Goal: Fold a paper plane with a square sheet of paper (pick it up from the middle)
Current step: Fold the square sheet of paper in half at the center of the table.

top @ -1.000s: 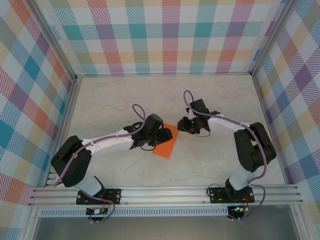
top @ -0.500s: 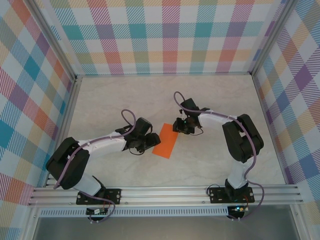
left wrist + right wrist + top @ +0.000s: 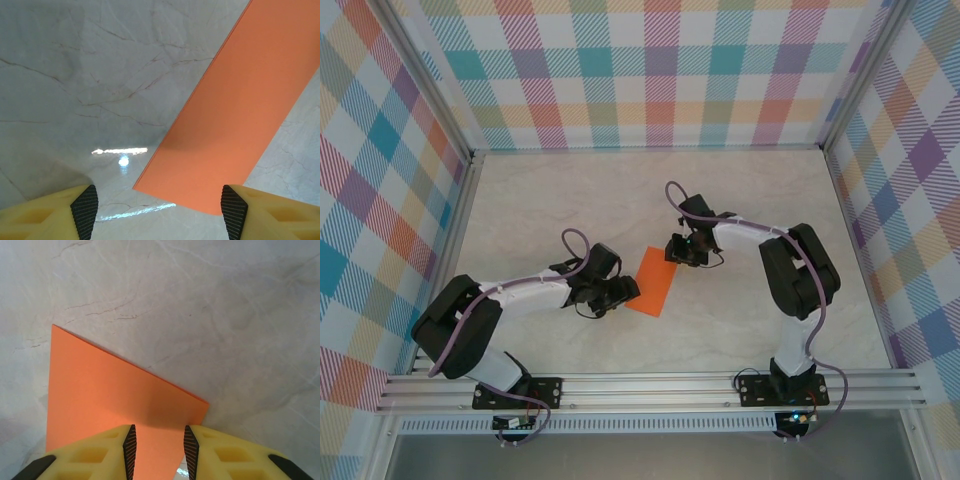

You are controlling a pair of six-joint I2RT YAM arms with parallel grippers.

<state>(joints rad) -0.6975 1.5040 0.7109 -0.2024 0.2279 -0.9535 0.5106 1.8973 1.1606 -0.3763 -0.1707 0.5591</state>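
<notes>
One bright orange sheet of paper [image 3: 652,281] lies flat near the middle of the pale marble table [image 3: 540,200]. It shows as a narrow oblong with crisp straight edges, its long side tilted toward 1 o'clock. There are two grippers. The left gripper [image 3: 620,293] sits at the paper's 8 o'clock, fingers spread wide. The right gripper [image 3: 678,250] is at its 1 o'clock, fingers a narrow gap apart above the paper's end.

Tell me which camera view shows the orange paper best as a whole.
The top external view: the bright orange rectangular paper lies nearly whole there, with its outline easy to follow. The left wrist view crops it, showing one end and the long edges. The right wrist view shows one end with two corners.
</notes>
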